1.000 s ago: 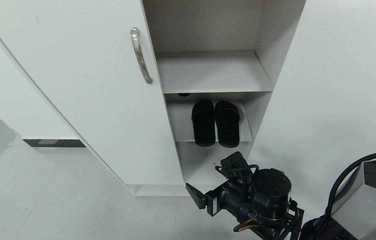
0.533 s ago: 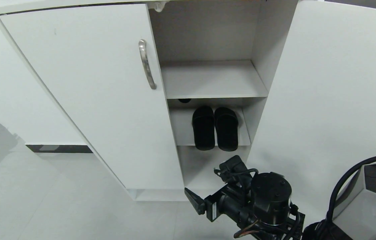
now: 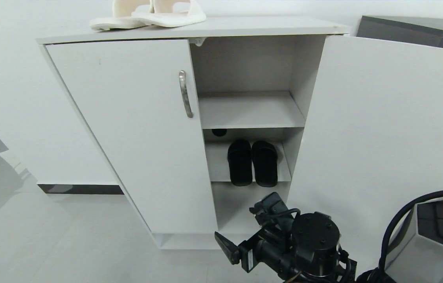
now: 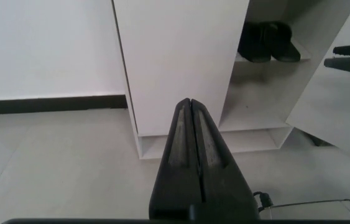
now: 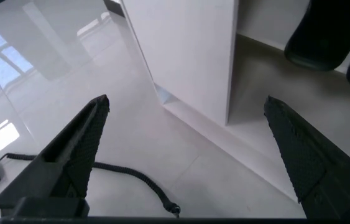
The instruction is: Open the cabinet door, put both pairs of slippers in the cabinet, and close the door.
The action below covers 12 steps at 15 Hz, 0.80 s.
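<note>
Home entryway, shoe cabinet (image 3: 127,129), tiled floor (image 3: 48,243)

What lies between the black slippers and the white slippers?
In the head view, one shelf and the cabinet's top board lie between the black slippers and the white slippers.

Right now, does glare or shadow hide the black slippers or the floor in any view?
Head view: the black slippers lie in shade on the middle shelf, yet stand out against its white board. Left wrist view: the light is even, with no glare, and the pair reads as dark shapes. Right wrist view: bright reflections lie on the glossy floor, but hide nothing.
</note>
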### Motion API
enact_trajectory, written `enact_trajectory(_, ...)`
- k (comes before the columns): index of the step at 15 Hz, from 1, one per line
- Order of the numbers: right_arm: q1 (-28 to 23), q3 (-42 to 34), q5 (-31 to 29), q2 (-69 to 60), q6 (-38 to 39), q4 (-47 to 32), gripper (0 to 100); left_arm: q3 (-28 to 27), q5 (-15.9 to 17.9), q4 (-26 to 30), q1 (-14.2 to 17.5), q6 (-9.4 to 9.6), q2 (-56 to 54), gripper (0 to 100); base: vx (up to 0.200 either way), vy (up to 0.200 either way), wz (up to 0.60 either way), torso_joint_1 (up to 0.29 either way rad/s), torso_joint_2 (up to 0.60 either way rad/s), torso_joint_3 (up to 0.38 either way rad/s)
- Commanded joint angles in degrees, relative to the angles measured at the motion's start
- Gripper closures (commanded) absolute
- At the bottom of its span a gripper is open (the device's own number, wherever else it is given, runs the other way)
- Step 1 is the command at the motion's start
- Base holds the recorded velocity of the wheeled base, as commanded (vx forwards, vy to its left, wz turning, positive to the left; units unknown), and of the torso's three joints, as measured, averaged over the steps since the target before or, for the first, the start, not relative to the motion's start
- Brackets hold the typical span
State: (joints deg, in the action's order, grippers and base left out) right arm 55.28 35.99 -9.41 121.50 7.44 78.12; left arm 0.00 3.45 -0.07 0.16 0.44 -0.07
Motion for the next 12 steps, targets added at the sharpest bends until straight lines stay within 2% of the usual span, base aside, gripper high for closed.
enact_trajectory(1, 0.44, -0.04, 0.01, 1.72, -0.05, 0.19, 0, 0.0, 0.07, -0.01, 0.02, 0.0, 0.07, 100, 0.0, 0.0, 0.0, 0.002, 0.0, 0.207)
enact_trajectory(5, 0.35, -0.13, 0.01, 2.25, -0.05, 2.13, 0, 0.0, 0.07, -0.01, 0.02, 0.35, 0.07, 100, 0.0, 0.0, 0.0, 0.002, 0.0, 0.192)
enact_trajectory(12, 0.44, -0.74, 0.89, 4.0, -0.41, 5.2, 0, 0.0, 0.07, -0.01, 0.02, 0.26, 0.07, 100, 0.0, 0.0, 0.0, 0.0, 0.0, 0.009)
